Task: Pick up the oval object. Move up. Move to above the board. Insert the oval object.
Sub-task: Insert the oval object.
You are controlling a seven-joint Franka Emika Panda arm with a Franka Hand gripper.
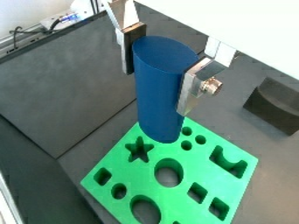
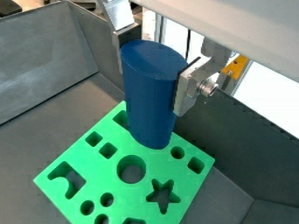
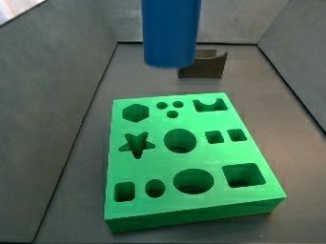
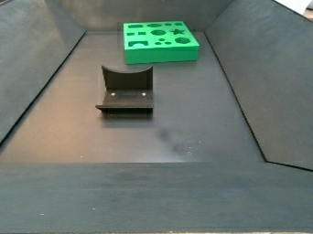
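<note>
The peg [image 1: 160, 87] hangs upright above the board [image 1: 173, 179], its lower end clear of the holes in both wrist views. The hand [image 1: 162, 63] pinches it near the top, a finger [image 1: 194, 90] flat against each side. The fixture [image 4: 124, 90] stands on the floor, well apart from the board.

Even, bright light throughout. The gripper [image 1: 162, 59] hangs above the board [image 1: 122, 182], fingers slightly soft. Glare whitens wrist views around 1 o'clock. Faint sheen on floor [image 4: 171, 137] centre.
</note>
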